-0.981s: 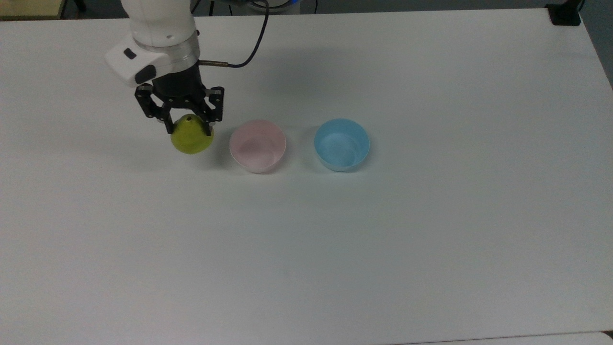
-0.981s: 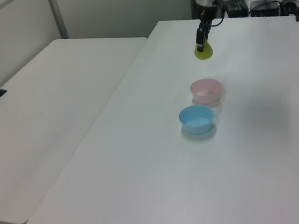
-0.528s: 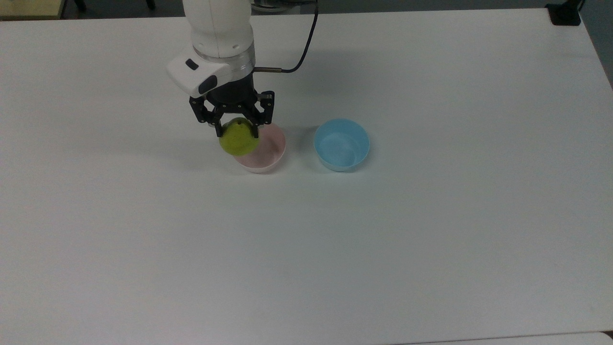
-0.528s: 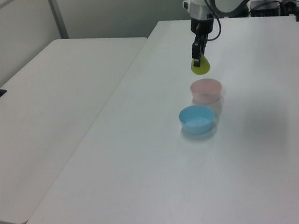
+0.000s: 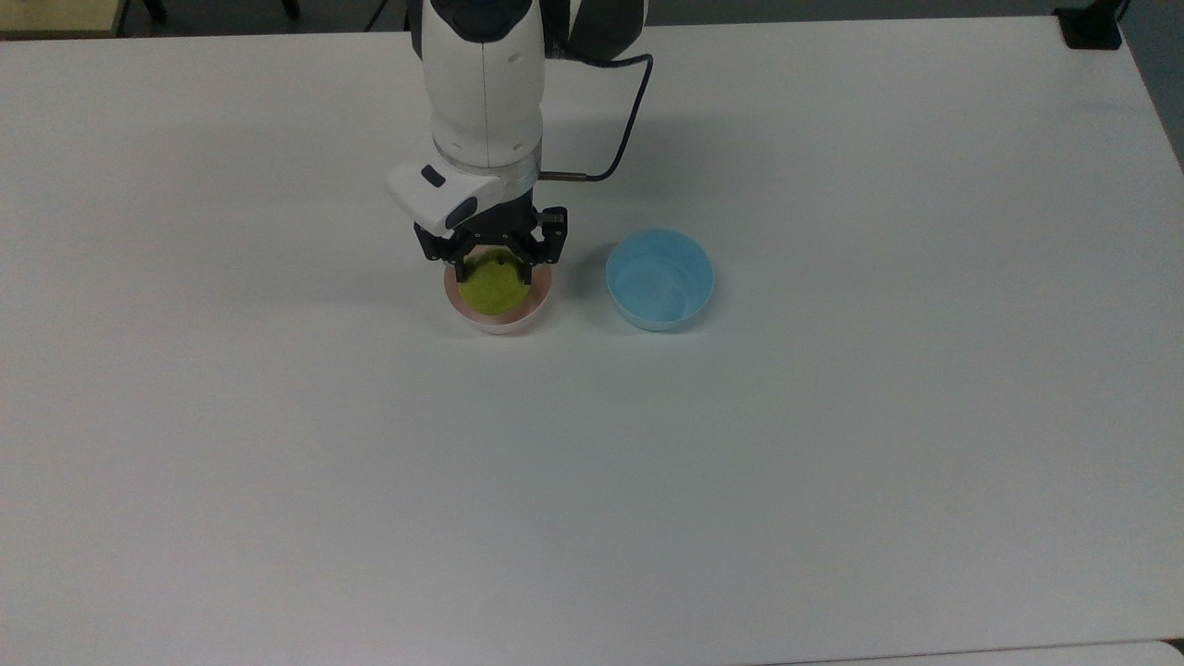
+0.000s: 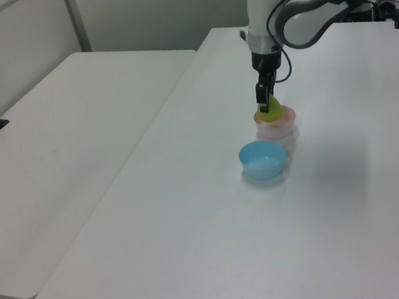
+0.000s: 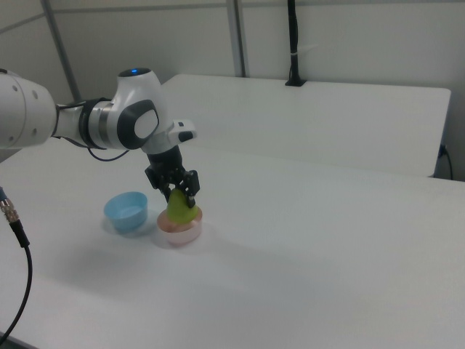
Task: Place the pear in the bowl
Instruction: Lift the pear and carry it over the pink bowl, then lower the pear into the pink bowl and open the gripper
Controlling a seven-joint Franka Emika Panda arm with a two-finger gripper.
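Note:
The yellow-green pear (image 5: 494, 288) (image 6: 273, 109) (image 7: 182, 210) hangs mostly above the pale pink bowl's rim, its narrow top up. My gripper (image 5: 493, 265) (image 6: 263, 103) (image 7: 180, 193) stands straight over the bowl, shut on the pear's upper part, black fingers on either side of it. The pear's base has not reached the bowl floor.
A light blue bowl (image 5: 659, 278) (image 6: 263, 160) (image 7: 126, 211) stands just beside the pink one, on the top view's right. Both rest on a wide white table (image 5: 740, 462). A second white table (image 6: 54, 137) lies alongside, with a black post (image 7: 293, 43) at its far end.
The gripper has carried the pear toward the top view's right, from beside the pink bowl to over it, and has lowered it toward the bowl.

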